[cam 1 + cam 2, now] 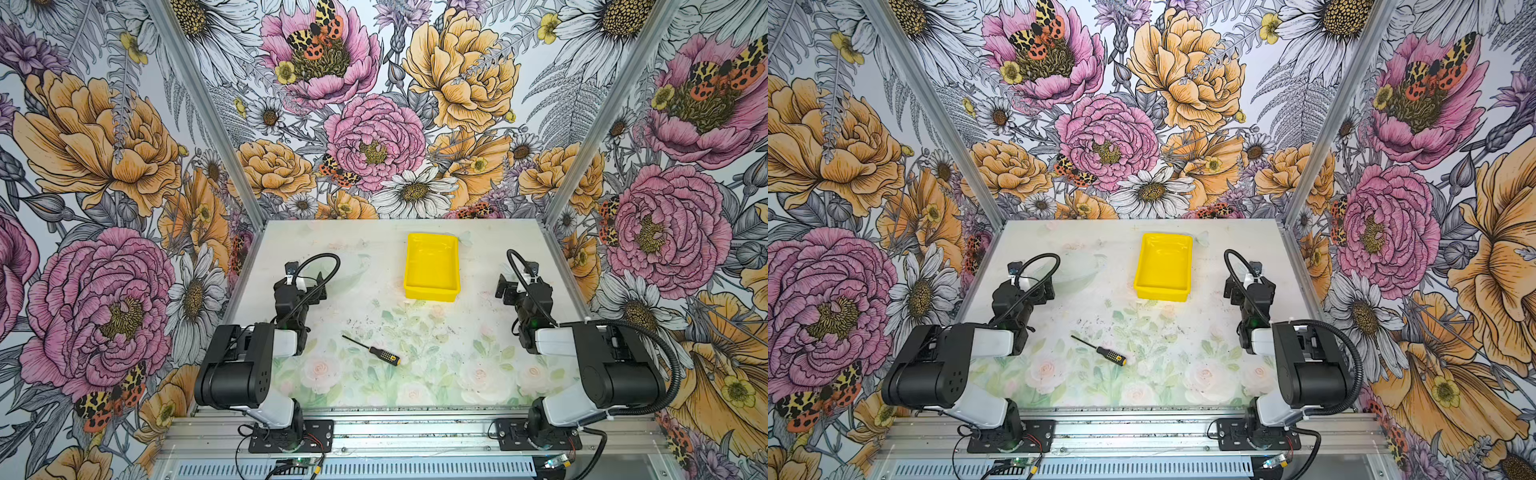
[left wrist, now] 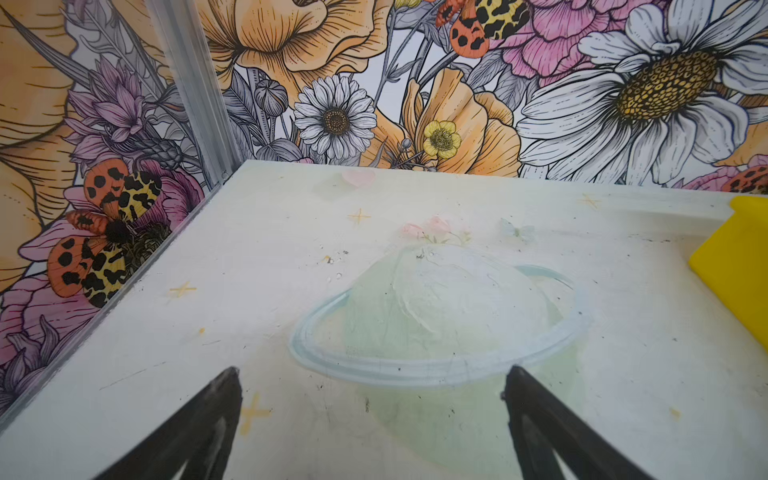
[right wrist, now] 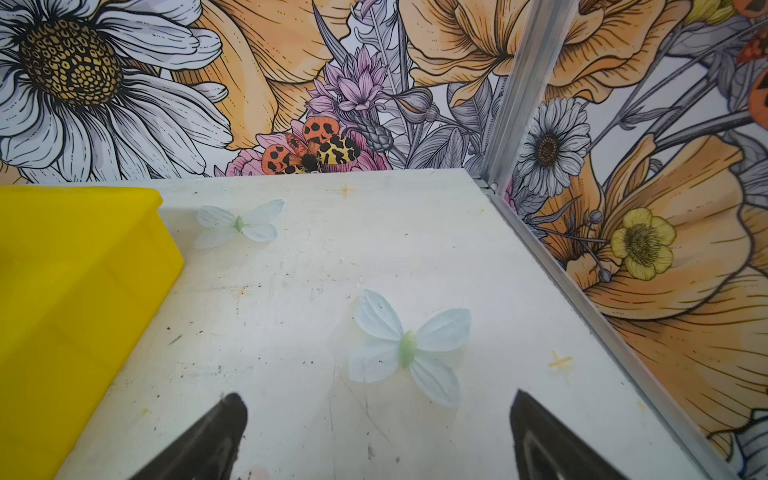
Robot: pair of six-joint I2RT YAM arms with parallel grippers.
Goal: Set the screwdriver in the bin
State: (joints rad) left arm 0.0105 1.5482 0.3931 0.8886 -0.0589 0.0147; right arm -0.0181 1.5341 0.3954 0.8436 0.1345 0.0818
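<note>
Fingers of the left gripper [image 2: 372, 415] stand wide apart in the left wrist view, two black wedges with only bare table surface between them, holding nothing. Those of the right gripper [image 3: 378, 432] are spread just as wide in the right wrist view, with nothing between them, above a pale printed butterfly on the tabletop.

In both top views the small slim screwdriver with a thin dark metal shaft and a black handle dotted with yellow [image 1: 376, 351] [image 1: 1103, 351] lies flat on the white table printed with faded flowers [image 1: 457, 374] [image 1: 1183, 374], a little below and left of the frame's centre. Its shaft tip points to the upper left and its yellow end cap to the lower right. It sits between the two arms, apart from both.

Further up, just right of centre, the bright yellow rectangular shallow plastic bin [image 1: 432, 291] [image 1: 1163, 291] stands on the table with its inside empty. It is well apart from the screwdriver. A corner of it shows at the right edge of the left wrist view [image 2: 735, 266], and its wall fills the left side of the right wrist view [image 3: 62, 311].

Both grippers hang near the bin, one to each side of it in the frame, touching neither it nor the tool.
</note>
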